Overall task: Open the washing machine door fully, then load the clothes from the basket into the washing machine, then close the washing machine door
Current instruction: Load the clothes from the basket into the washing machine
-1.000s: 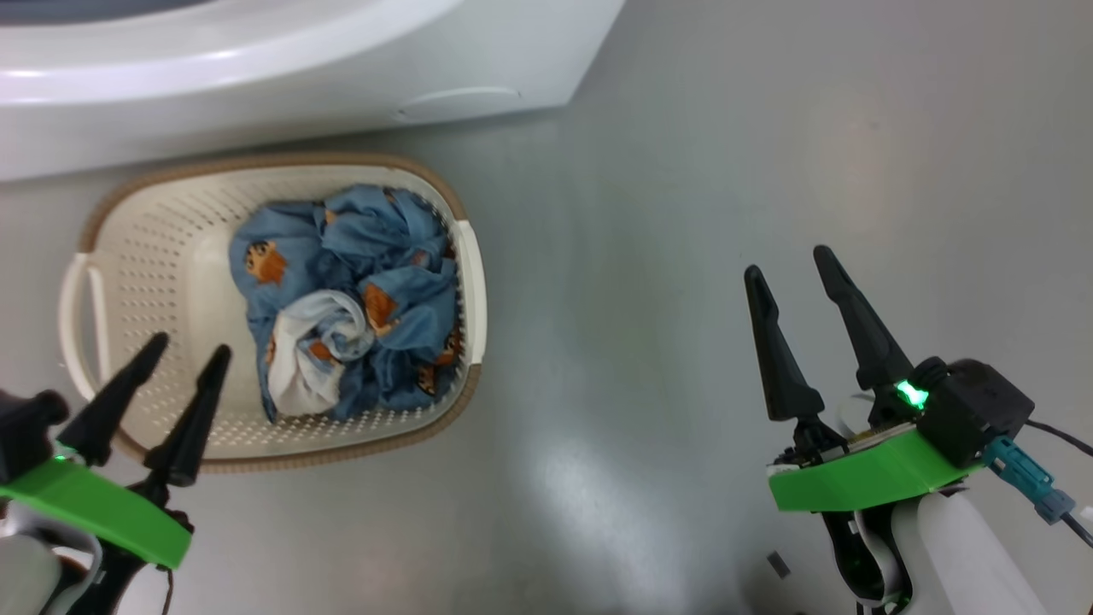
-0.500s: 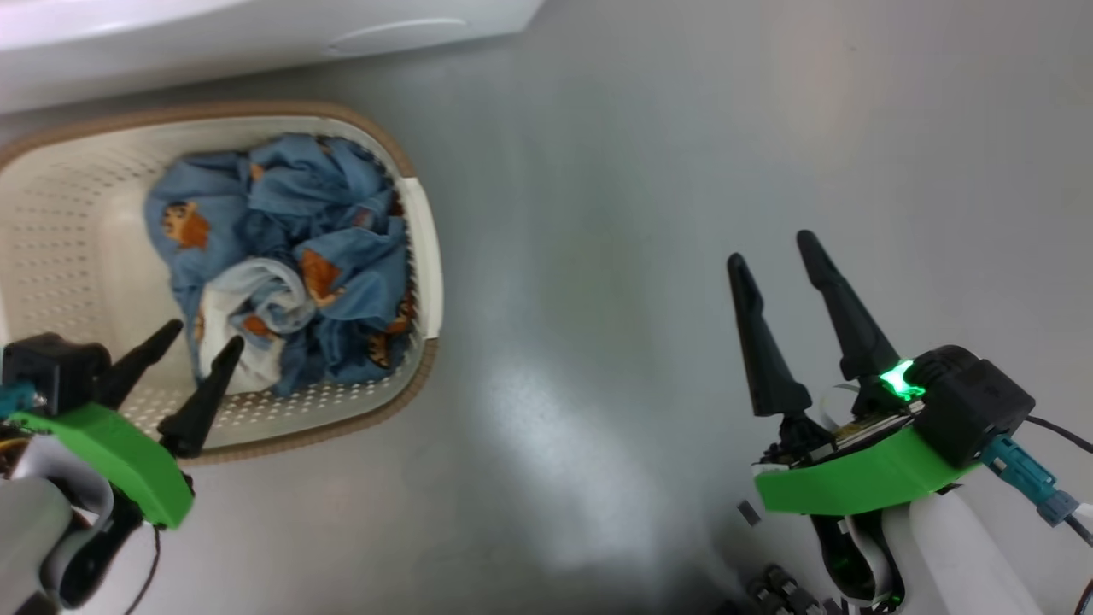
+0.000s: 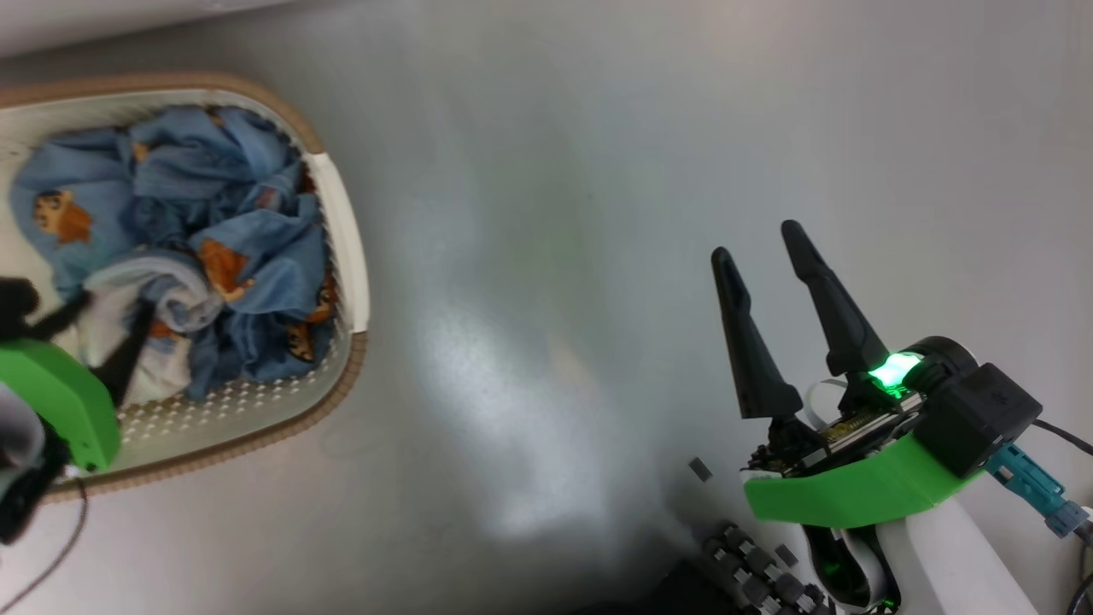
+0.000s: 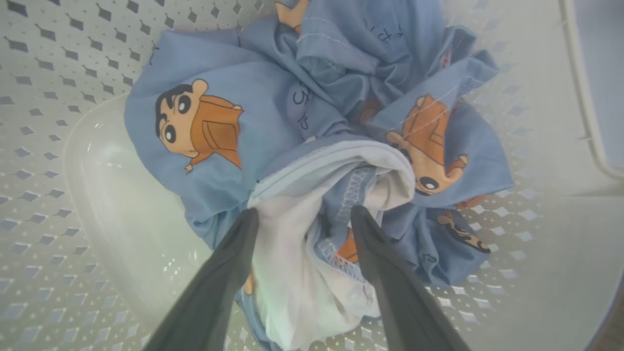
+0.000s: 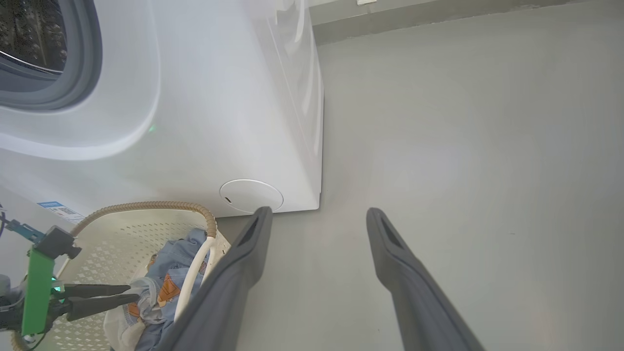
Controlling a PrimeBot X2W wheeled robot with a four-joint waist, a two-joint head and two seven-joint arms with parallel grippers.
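Left gripper (image 4: 304, 211): jaws spread wide, both dark fingers (image 4: 219, 287) straight, slanting forward and toward the right gripper's side. Right gripper (image 3: 757, 240): jaws spread equally wide, fingers near parallel, well apart from the left gripper. Directly behind the right gripper: green bracket (image 3: 854, 491), lit green indicator (image 3: 892, 373), pale forearm (image 3: 948, 564).

A plain laundry area: 1 white front-loading washing machine (image 5: 234, 122), with a grey rubber gasket (image 5: 85, 73) around its steel drum (image 5: 29, 29), stands directly on a smooth, glossy grey floor (image 3: 598, 213). Just in front of it sits 1 cream laundry basket (image 3: 341, 384) holding crumpled clothes (image 3: 248, 256). A darker grey skirting strip (image 5: 390, 17) lines the floor's far edge.
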